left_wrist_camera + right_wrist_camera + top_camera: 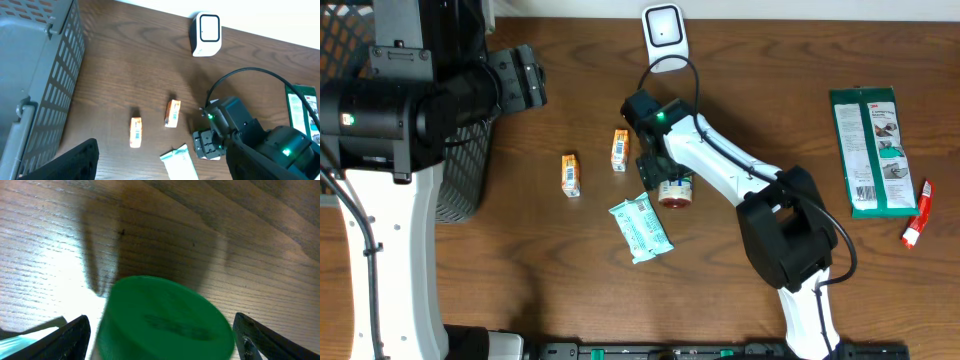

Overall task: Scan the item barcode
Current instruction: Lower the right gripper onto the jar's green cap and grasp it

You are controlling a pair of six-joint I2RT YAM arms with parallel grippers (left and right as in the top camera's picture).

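Note:
A small round container with a green lid (165, 320) sits on the wooden table between the fingers of my right gripper (162, 337). The gripper is open, with a gap on each side of the lid. From overhead the right gripper (663, 172) hangs right over the container (677, 193), which shows a reddish side. The white scanner (663, 30) stands at the table's far edge, also seen from the left wrist (206, 34). My left gripper (160, 169) is open and empty, held high over the table's left side (518, 80). No barcode on the container shows.
Two small orange boxes (570, 174) (620, 149) and a teal pouch (641, 227) lie left of the container. A grey mesh basket (460, 175) stands at the left. A green package (868, 150) and a red tube (917, 213) lie at the right.

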